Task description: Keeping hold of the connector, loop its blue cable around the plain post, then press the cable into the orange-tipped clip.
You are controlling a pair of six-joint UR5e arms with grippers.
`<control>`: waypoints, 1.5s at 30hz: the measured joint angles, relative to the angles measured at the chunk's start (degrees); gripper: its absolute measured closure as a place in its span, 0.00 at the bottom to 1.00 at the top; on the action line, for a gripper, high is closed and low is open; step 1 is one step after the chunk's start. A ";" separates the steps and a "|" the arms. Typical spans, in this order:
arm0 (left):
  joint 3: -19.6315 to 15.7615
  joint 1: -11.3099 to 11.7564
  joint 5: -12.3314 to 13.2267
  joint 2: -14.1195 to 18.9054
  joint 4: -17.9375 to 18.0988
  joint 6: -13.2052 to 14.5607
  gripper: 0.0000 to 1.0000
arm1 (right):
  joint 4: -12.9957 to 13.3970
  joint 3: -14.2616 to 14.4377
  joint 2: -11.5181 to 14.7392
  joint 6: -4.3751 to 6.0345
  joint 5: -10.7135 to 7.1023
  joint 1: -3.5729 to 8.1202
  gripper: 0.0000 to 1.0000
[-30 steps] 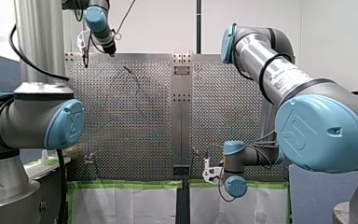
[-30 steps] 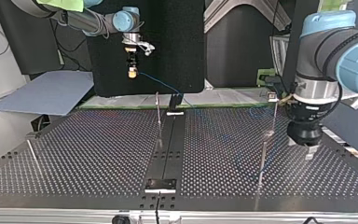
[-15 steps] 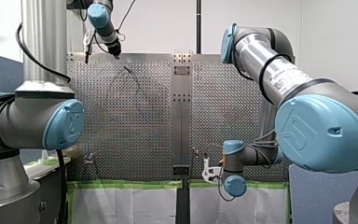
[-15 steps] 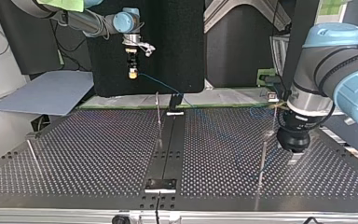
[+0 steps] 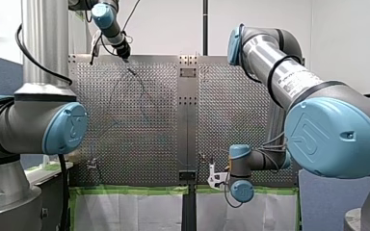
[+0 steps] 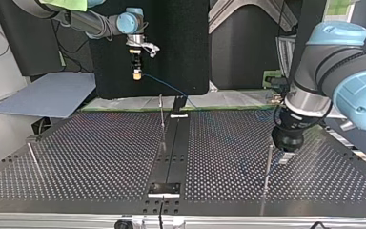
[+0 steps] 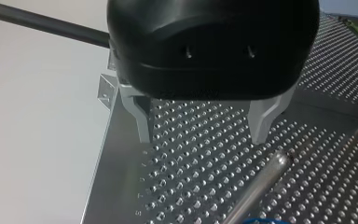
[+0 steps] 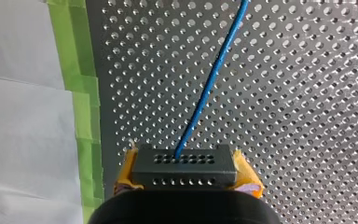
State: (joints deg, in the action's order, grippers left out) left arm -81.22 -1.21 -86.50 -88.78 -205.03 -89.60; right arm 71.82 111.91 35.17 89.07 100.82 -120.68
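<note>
Straight ahead of your right gripper (image 8: 186,173), clamped on the connector (image 8: 185,163), the blue cable (image 8: 207,88) runs out across the table (image 8: 307,116).

Two grey-and-blue robot arms, my left arm (image 6: 343,71) and my right arm (image 6: 90,21), reach over one perforated metal counter (image 6: 100,157). One thin blue cable (image 8: 214,70) leaves one dark grey rectangular connector (image 8: 184,165). In the top view, three slim metal posts stand on the counter: a middle post (image 6: 162,117), a right-side post (image 6: 268,164) and a left-side post (image 6: 33,157).
</note>
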 joint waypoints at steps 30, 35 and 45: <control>-2.52 -0.59 -8.48 -1.15 1.66 -3.22 0.00 | -1.81 -0.33 0.03 -0.30 -0.70 -0.30 1.00; -2.52 -0.70 -8.55 -1.13 1.65 -3.29 0.00 | -1.82 -0.33 0.00 -0.29 -0.70 -0.30 1.00; -2.39 -3.42 -9.66 -1.04 0.21 0.43 0.00 | -1.82 -0.34 0.01 -0.28 -0.77 -0.30 1.00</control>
State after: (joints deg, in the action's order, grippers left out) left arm -83.60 -4.64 -96.15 -89.82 -204.83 -89.17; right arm 70.00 111.57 35.18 88.79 100.05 -120.99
